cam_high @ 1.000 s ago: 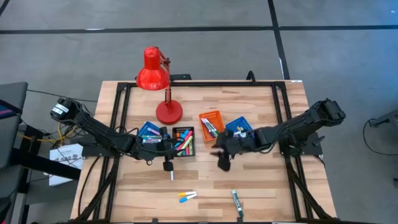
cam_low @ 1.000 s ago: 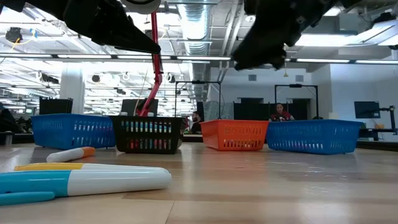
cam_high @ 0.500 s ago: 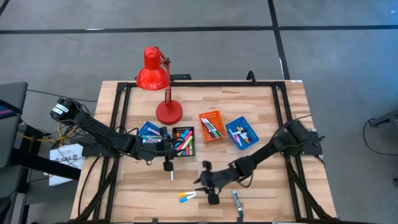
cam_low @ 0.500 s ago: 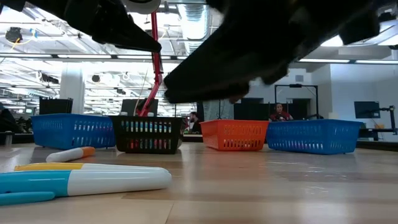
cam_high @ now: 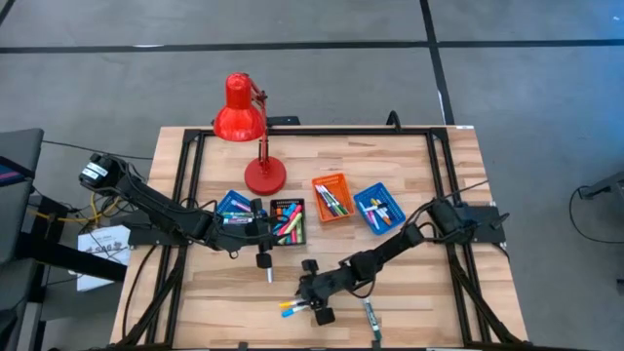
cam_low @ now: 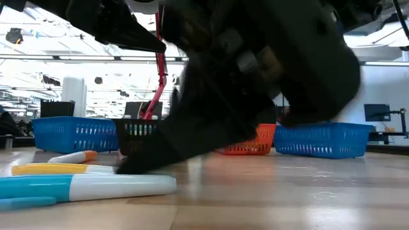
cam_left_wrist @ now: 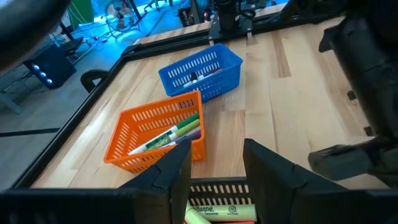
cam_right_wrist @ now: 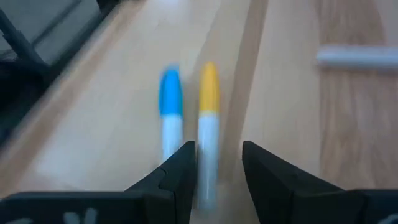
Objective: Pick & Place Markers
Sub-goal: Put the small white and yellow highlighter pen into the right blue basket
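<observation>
The right gripper (cam_high: 304, 300), fingers spread with nothing between them, is lining up on the yellow marker (cam_right_wrist: 208, 118), which is lying beside the blue marker (cam_right_wrist: 169, 112) at the table's six o'clock edge. Next it needs lowering and closing. The left gripper (cam_high: 261, 226), spread and empty, is waiting over the black tray (cam_high: 289, 208); "Sharpie" is legible on a highlighter there.

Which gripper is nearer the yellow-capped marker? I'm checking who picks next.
Right. The right gripper hangs open over the yellow-capped marker; the left gripper waits apart, at the black tray.
</observation>
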Action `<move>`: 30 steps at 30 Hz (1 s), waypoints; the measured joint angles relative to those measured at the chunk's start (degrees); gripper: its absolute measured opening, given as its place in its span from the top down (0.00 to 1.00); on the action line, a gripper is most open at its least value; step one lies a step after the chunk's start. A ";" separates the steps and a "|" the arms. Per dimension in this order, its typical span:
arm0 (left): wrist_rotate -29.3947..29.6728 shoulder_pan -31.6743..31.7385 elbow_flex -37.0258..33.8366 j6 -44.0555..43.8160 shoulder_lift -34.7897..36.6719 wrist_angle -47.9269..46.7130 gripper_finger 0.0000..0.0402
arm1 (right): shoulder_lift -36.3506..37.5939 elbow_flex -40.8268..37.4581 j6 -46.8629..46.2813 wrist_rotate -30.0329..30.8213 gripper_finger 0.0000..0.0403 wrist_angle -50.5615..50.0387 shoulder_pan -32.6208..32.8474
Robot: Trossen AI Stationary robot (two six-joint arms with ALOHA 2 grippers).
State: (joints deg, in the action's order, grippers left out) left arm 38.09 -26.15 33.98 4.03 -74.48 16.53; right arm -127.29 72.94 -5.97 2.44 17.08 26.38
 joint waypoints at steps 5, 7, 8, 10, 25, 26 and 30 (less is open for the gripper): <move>-0.15 0.00 0.00 -0.02 0.00 0.00 0.65 | -0.98 0.07 0.63 0.49 0.70 -0.63 -0.23; -0.17 0.00 0.00 -0.02 0.00 0.01 0.65 | -1.02 0.14 1.12 0.51 0.70 -1.26 -0.25; -0.17 0.00 0.00 -0.02 0.00 0.02 0.65 | -1.02 0.18 1.56 0.57 0.71 -1.60 -0.25; -0.17 0.02 0.00 0.00 0.00 0.00 0.65 | -1.02 0.20 1.54 0.59 0.72 -2.27 -0.52; -0.20 0.00 -0.02 -0.02 0.00 -0.05 0.65 | 14.73 -0.08 4.18 1.12 0.93 -18.25 -2.12; -0.20 0.01 -0.04 -0.02 0.00 -0.08 0.65 | 17.35 -0.02 3.38 3.98 0.91 -23.21 -1.87; -0.22 0.00 -0.02 -0.02 0.00 -0.11 0.65 | 24.60 -0.91 -3.02 16.66 0.92 -41.57 -0.95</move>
State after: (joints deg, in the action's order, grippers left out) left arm 37.87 -26.15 33.95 4.01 -74.48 16.43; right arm -102.69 72.04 -8.99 19.10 -24.49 25.42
